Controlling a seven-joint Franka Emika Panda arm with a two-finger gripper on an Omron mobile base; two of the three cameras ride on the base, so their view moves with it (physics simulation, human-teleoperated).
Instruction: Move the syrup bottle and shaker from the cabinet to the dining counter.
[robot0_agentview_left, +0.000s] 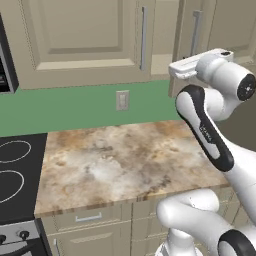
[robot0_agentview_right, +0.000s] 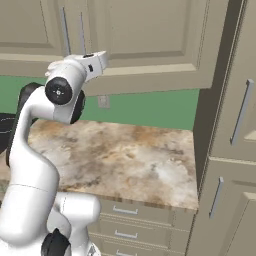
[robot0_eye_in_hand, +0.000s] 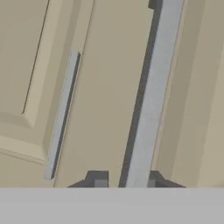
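The beige cabinet (robot0_agentview_left: 75, 45) hangs above the worktop, with two long silver bar handles side by side. In the hand view my gripper (robot0_eye_in_hand: 126, 181) is open and straddles the nearer handle (robot0_eye_in_hand: 151, 96), whose bar runs up between the two fingertips (robot0_eye_in_hand: 100, 182). The other handle (robot0_eye_in_hand: 63, 118) lies further left on the neighbouring door. In the left base view my hand (robot0_agentview_left: 186, 66) is raised at the right door (robot0_agentview_left: 197, 30), which looks slightly ajar. The syrup bottle and shaker are hidden. The dining counter is out of view.
A marbled kitchen worktop (robot0_agentview_left: 120, 160) lies below, with a black stove (robot0_agentview_left: 15, 170) at its left and drawers under it. A wall socket (robot0_agentview_left: 122, 100) sits on the green back wall. A tall cabinet (robot0_agentview_right: 235, 125) stands at the right.
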